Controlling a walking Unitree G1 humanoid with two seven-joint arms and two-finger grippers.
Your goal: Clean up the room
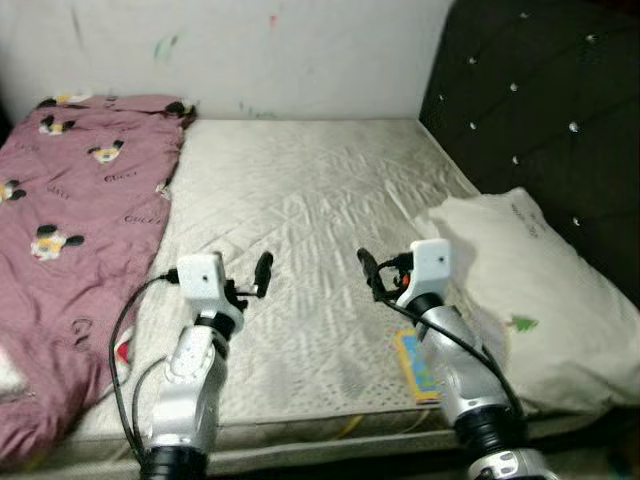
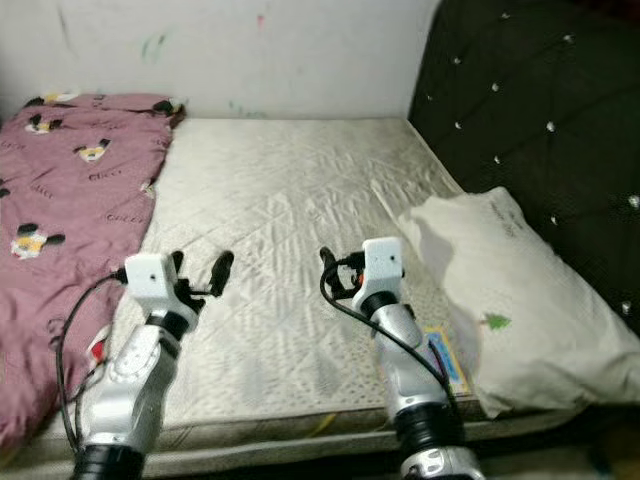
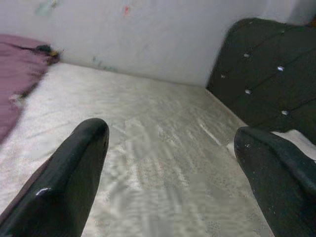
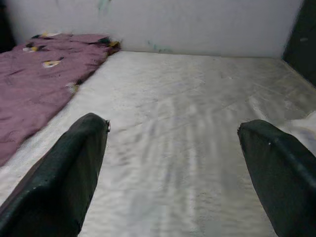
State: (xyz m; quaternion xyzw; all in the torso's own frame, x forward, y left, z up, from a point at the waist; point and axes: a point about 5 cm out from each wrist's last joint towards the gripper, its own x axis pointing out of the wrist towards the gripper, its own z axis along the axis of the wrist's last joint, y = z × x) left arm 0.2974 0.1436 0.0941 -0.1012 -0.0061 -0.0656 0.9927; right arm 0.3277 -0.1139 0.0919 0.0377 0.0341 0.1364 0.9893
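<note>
Hovering well above the near edge of the mattress (image 1: 300,210), both arms are out front w/ nothing held: left gripper (image 1: 262,276) at approx 7 o'clock in the head view, fingers spread wide and empty per its wrist view, black fingers (image 3: 74,177) well apart w/ bare mattress between; right gripper (image 1: 370,272) at approx 5 o'clock, likewise spread and empty, its fingers (image 4: 64,182) framing bare quilted surface. Risks, as a judgement: a colourful flat item, maybe a booklet or card (image 1: 415,365), lies under the right forearm near the mattress edge at 5 o'clock, so a sweep or pull-back of that arm could drag it off onto the floor; the loose black cable (image 1: 125,340) looping off the left arm could snag the blanket's hem if that arm reaches to 9 o'clock; grabbing the soft stuff w/ thin fingers may catch only a fold, so it'd slip or bunch. Count, near to far: 2 grippers, 1 flat colourful item, 1 pale pillow (image 1: 530,300) at 3–4 o'clock against the dark tufted headboard (image 1: 550,110), 1 pink patterned blanket (image 1: 70,230) crumpled along 9–10 o'clock, 1 mattress, 1 scuffed white wall (image 1: 300,50) at 12. Task things likely = blanket and pillow, both well apart from either gripper.
</note>
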